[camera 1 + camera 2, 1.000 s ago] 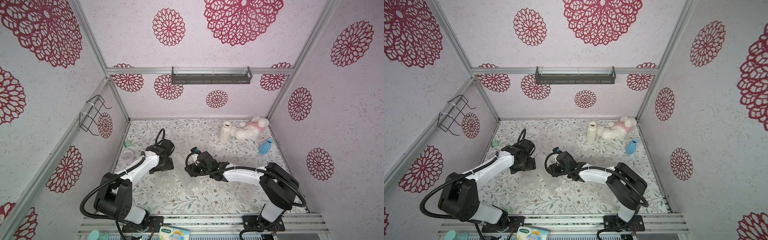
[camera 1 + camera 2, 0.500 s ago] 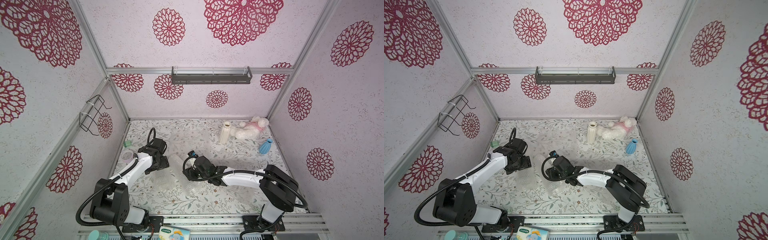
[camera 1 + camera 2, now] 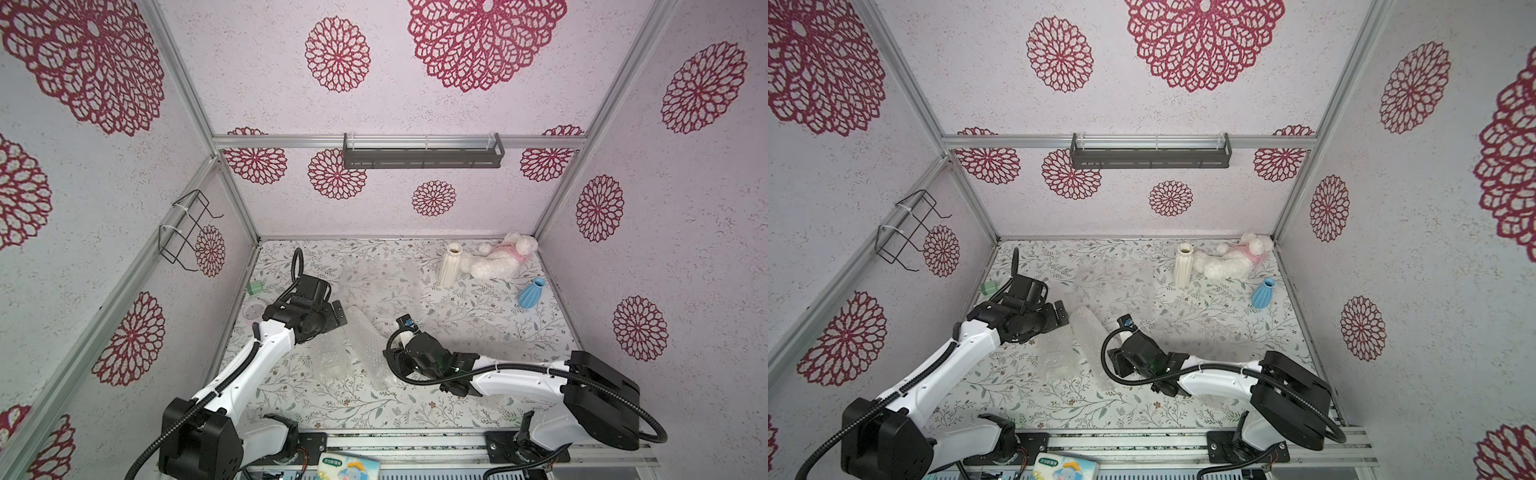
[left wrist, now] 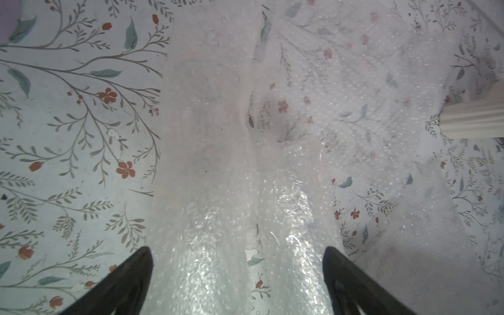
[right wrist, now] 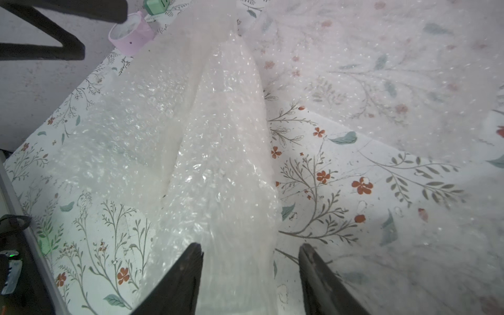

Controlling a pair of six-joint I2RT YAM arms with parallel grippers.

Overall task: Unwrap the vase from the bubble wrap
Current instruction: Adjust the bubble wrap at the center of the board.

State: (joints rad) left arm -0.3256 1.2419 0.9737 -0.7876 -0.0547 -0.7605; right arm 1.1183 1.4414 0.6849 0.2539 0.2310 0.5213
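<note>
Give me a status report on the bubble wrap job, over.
Left end effector open over bubble wrap. Right end effector open, straddling it. Contents hidden. Pink tape roll by the wall, out of the way.

Floral-print surface (image 3: 478,332) is carrying a crinkled bubble wrap bundle (image 3: 357,336) at mid-surface, with a flat bubble wrap sheet (image 3: 374,274) lying behind it. Cream ribbed vase (image 3: 450,266) is standing upright at the back, white plush toy (image 3: 498,262) lying just beside it. Blue vase (image 3: 531,294) is sitting near the right wall. Green block (image 3: 254,287) and pink tape roll (image 3: 254,309) are sitting at the left edge.
</note>
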